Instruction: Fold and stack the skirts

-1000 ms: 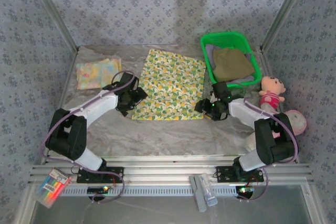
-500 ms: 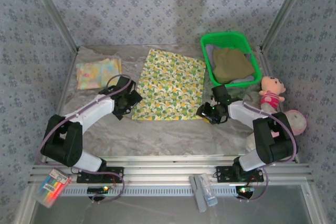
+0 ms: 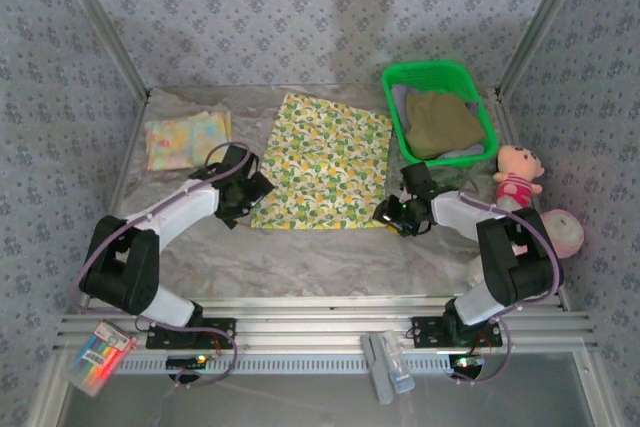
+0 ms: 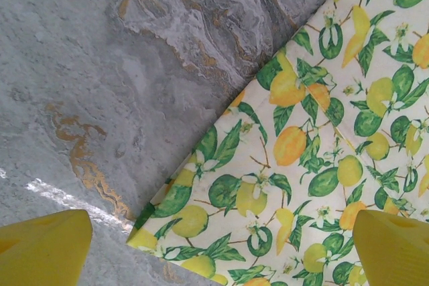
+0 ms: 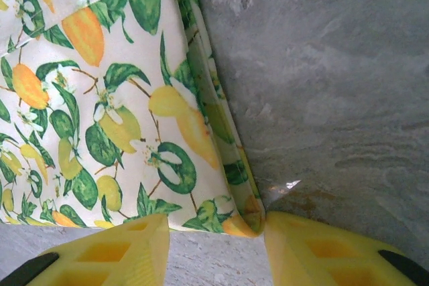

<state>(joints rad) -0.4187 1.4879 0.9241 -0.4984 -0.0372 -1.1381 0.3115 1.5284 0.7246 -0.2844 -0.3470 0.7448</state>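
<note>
Top external view: the yellow-green fruit-print cloth skirt (image 3: 325, 162) lies spread flat mid-table, not yet folded. A folded pastel floral skirt (image 3: 185, 139) sits far left, well apart. The plain olive-khaki skirt (image 3: 440, 122) lies in the green plastic basket (image 3: 425, 69), on grey-lavender cloth (image 3: 458, 157). That is probably the fourth skirt, but too little shows to be sure. The left gripper (image 3: 250, 190) is at the print skirt's near-left corner and the right gripper (image 3: 393, 213) at its near-right corner.

Left wrist view: the left gripper (image 4: 221, 252) has its jaws spread wide astride the corner. One finger is over the grey marbled tabletop (image 4: 134, 65), the other over the print. Nothing is pinched.

Right wrist view: the right gripper (image 5: 214, 246) is about half spread. The hem corner sits between the fingers, against one of them. Bare table shows in the gap, so there is no pinch.

Handling, as a judgement: thin, light, limp cloth that will sag and crease. The doubled hem at the corners looks the firmest hold. Take both near corners together.

The overhead view gives the layout of the skirts. The wrist views give the hem seam and how the corners sit between the fingers, which the overhead view hides behind the gripper bodies.
</note>
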